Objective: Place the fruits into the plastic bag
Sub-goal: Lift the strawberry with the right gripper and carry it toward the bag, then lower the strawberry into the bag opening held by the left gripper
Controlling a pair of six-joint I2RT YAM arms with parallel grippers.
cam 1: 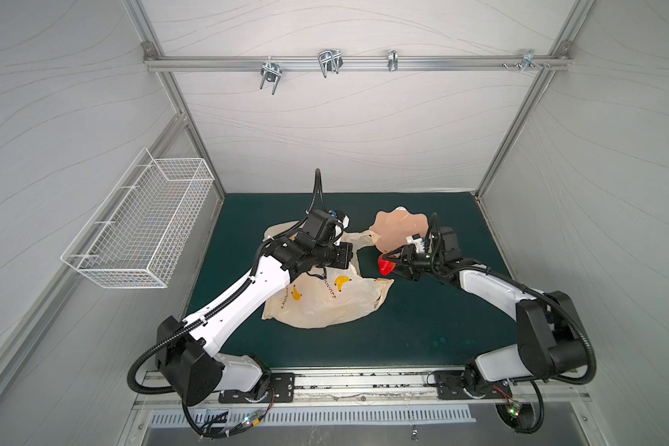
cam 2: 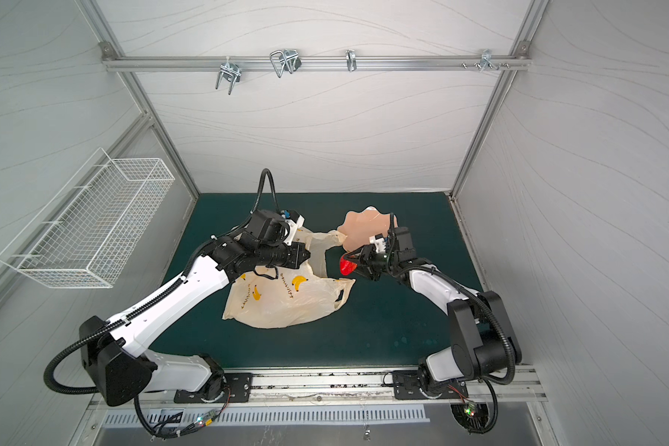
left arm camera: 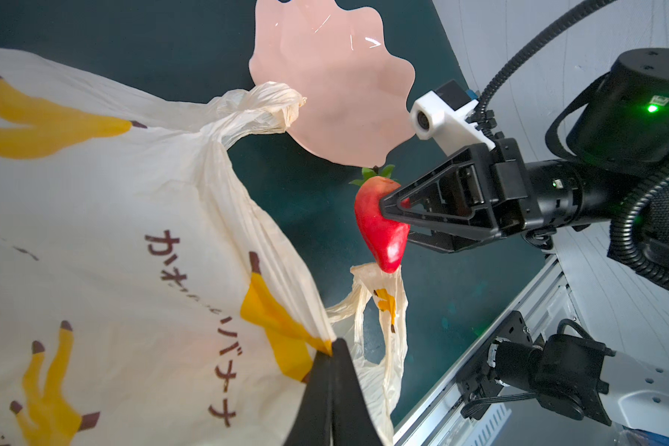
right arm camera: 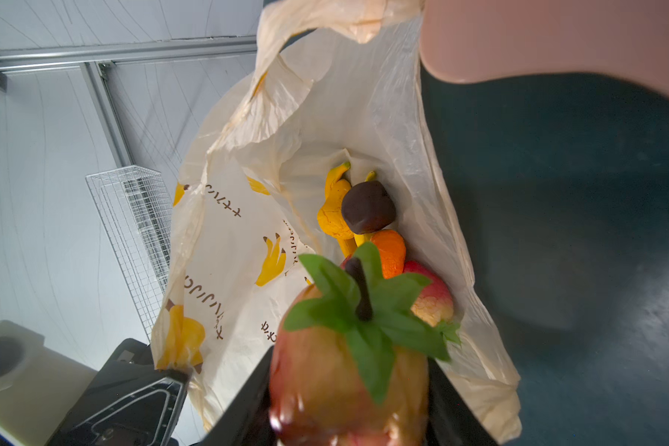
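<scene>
The cream plastic bag point(cam 1: 325, 301) point(cam 2: 286, 303) with printed bananas lies on the green mat. My left gripper point(left arm camera: 333, 349) is shut on the bag's upper edge and holds its mouth lifted. My right gripper point(cam 1: 393, 263) point(left arm camera: 396, 220) is shut on a red strawberry point(cam 1: 386, 266) point(cam 2: 347, 266) point(left arm camera: 383, 231) point(right arm camera: 344, 382), just outside the bag's mouth above one handle loop point(left arm camera: 383, 305). In the right wrist view the bag point(right arm camera: 325, 127) is open, and inside it lie a yellow fruit point(right arm camera: 333, 216), a dark brown fruit point(right arm camera: 367, 206), an orange point(right arm camera: 391, 251) and a second red piece point(right arm camera: 431, 299).
A pale pink scalloped dish point(cam 1: 398, 228) point(cam 2: 364, 228) point(left arm camera: 333, 77) sits just behind my right gripper, with the bag's other handle point(left arm camera: 263, 104) lying against its edge. A white wire basket point(cam 1: 143, 231) hangs on the left wall. Metal hooks point(cam 1: 329, 61) hang on the back rail.
</scene>
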